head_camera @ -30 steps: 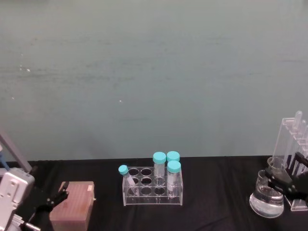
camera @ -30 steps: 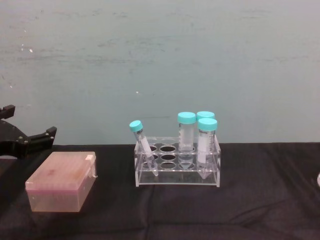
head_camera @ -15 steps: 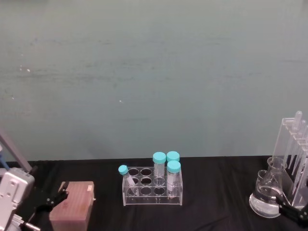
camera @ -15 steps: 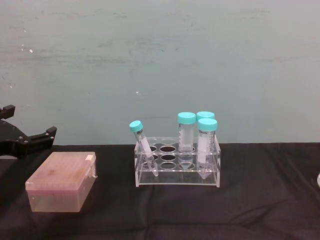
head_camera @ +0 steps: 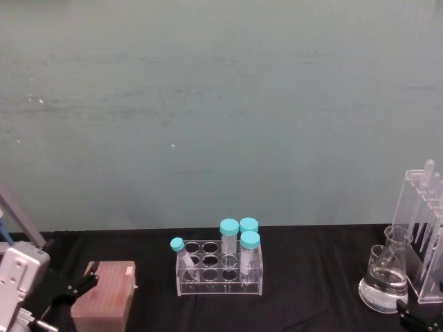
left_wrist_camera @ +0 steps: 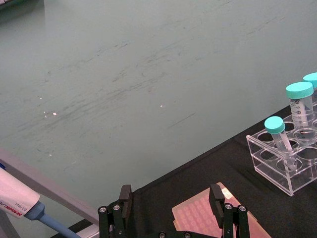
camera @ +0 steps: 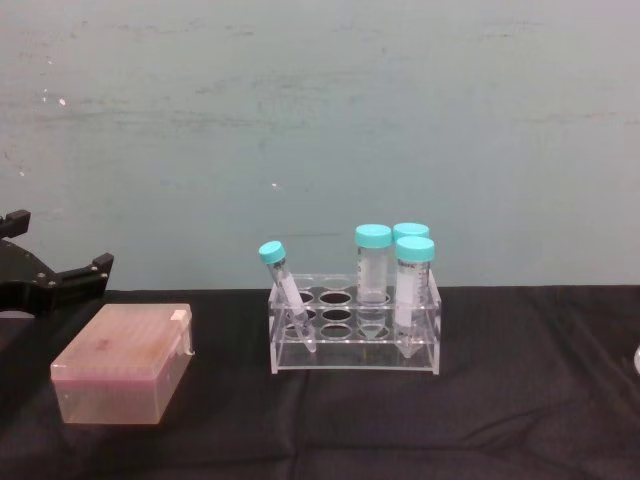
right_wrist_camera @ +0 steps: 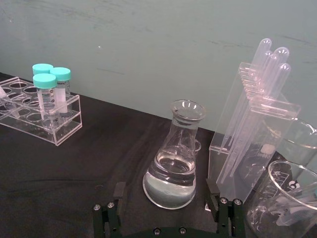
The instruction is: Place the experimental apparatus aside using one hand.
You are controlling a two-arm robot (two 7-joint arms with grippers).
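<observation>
Since a second ago the right gripper (right_wrist_camera: pixel 168 210) has been drawn back from the flask (head_camera: pixel 385 280), where it was then seen at the neck; it is now seen low at the near right edge of the head view, just in front of the flask, with its jaws spread and nothing between them. Going left to right, with the flask as landmark: the left gripper (left_wrist_camera: pixel 173 208) is parked far to the flask's left, jaws spread and empty, over the pink box (camera: pixel 122 364); the low rack (camera: pixel 353 335) of teal-capped tubes stands well to the flask's left, near the table's middle; the flask stands upright with liquid in its base; the tall rack (right_wrist_camera: pixel 252 134) of long tubes stands just beside it on its right, and a beaker (right_wrist_camera: pixel 285 206) sits right of that rack in the right wrist view. The labware is judged to be set aside already at the right end of the table. The deciding relation is that the flask lies straight ahead of the right gripper, its long axis vertical, so the right arm is by far the nearer.
</observation>
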